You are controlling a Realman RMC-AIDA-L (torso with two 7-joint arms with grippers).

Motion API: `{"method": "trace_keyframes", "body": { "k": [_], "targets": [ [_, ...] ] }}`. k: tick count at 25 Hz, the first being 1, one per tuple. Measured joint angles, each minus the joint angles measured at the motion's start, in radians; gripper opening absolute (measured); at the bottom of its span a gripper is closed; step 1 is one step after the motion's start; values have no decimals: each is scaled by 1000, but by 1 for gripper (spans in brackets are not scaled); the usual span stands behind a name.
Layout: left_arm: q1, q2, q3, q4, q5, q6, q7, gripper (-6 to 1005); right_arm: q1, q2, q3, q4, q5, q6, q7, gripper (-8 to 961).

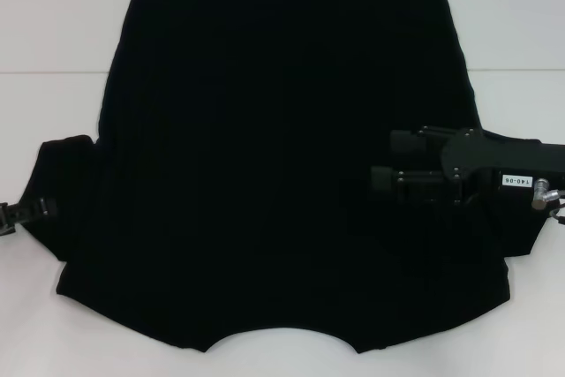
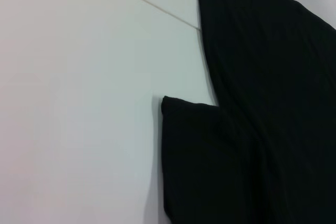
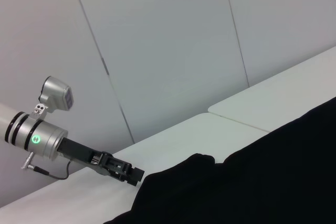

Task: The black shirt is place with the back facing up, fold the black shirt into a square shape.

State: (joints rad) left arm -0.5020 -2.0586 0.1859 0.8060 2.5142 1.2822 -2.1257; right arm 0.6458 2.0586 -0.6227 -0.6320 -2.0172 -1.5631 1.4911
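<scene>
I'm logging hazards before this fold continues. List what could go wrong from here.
1. The right gripper reaches in over the black shirt on its right side. If its jaws pinch only a top ridge of cloth, the fold could come out skewed rather than square.
2. The left gripper sits at the tip of the left sleeve, at the view's edge. A shallow hold there could slip, or drag the shirt sideways across the white table.

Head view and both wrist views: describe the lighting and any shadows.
Head view: even, soft light; the black shirt shows almost no folds. Left wrist view: a faint shadow edges the sleeve on the white table. Right wrist view: diffuse light, a green lamp glowing on the left arm.
</scene>
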Motion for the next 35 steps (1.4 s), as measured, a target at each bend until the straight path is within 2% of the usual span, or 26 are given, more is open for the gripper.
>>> {"method": "trace_keyframes", "body": {
  "k": [15,29,34,35],
  "targets": [
    [-28,0,62,-43,-1,-26,6,825,0,0,2,-4,1,0,0,884],
    [-47,0,75,-49,-5,-68,6,799,-5,0,1,-6,19,0,0,882],
    [-49,-2,93,-50,-5,-82,0,563,-3,0,1,-8,24,0,0,882],
    [-50,-2,93,-50,-5,-86,0,541,-3,0,1,-8,26,0,0,882]
  ]
}}
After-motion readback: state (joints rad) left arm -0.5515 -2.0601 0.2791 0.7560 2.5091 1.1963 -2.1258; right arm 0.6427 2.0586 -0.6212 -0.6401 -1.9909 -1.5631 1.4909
